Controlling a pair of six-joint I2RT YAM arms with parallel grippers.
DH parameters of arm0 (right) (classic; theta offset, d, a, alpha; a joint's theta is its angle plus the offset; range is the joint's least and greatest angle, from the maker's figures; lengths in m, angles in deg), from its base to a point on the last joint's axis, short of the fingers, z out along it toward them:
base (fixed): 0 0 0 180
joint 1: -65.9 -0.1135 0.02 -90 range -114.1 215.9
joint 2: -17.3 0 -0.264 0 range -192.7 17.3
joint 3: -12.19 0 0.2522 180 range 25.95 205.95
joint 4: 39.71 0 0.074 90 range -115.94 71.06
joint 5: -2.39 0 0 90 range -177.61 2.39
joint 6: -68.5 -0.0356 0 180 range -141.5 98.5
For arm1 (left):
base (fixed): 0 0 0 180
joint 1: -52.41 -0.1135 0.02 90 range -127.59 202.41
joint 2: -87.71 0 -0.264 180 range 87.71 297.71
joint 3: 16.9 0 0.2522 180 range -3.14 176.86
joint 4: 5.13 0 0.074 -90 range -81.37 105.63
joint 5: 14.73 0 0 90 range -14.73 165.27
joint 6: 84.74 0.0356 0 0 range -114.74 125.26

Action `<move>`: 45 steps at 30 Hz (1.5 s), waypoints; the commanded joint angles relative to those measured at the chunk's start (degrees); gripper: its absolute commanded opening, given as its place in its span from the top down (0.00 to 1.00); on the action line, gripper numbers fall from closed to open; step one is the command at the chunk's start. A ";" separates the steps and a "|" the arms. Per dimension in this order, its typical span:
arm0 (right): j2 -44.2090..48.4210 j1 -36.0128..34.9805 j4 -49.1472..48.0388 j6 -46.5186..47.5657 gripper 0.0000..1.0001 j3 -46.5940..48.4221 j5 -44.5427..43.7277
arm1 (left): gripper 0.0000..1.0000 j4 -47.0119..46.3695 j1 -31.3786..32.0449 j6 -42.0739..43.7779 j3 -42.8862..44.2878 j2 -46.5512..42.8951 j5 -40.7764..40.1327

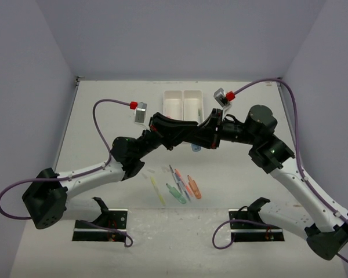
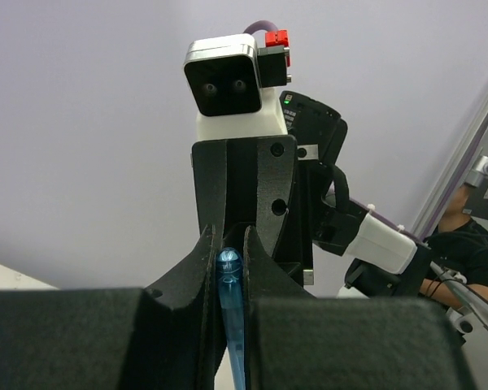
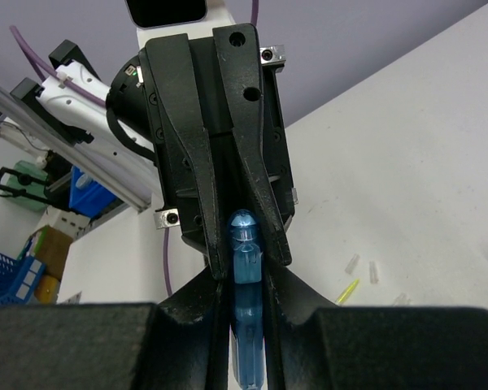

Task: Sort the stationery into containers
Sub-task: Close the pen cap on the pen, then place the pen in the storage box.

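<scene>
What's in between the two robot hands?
A blue pen. The left gripper and right gripper each have their jaws closed on one end of it. Both wrist views show this.

Soft, even light is falling from overhead, brightening the table [image 1: 180, 243] (shadows are showing only faintly). In both wrist views the nearest fingers [image 2: 65, 341] are blurring out of focus.

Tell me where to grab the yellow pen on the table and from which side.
Grip the yellow pen at mid-length, coming straight down from above and closing across its thin shaft. It lies flat on the table, so likely only a top approach fits. Its nearest neighbour, a green piece, lies apart on its right.
</scene>
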 commanded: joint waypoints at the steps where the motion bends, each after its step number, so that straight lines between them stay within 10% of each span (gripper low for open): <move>1: 1.54 -1.06 -16.63 0.23 0.91 -0.75 -4.01 | 1.00 31.09 4.48 7.98 -1.44 0.26 9.98; 6: 4.42 -1.06 -13.77 1.67 0.46 -7.04 -6.08 | 1.00 37.76 1.91 9.97 2.18 -4.01 5.39; 18: 12.27 -1.06 1.03 7.18 0.01 -11.23 -24.41 | 1.00 45.78 -5.83 10.76 8.24 -6.88 0.80; 28: 21.50 -1.06 17.08 2.50 0.01 -9.07 -55.67 | 1.00 60.55 -9.76 18.32 18.60 -2.56 -16.47; 32: 22.51 -1.06 19.65 2.22 0.01 -8.62 -57.18 | 1.00 66.37 -11.86 24.87 29.68 10.85 -27.51; 45: 22.58 -1.08 20.73 2.37 0.01 -11.58 -53.89 | 1.00 78.40 -20.38 22.37 54.83 43.63 -28.19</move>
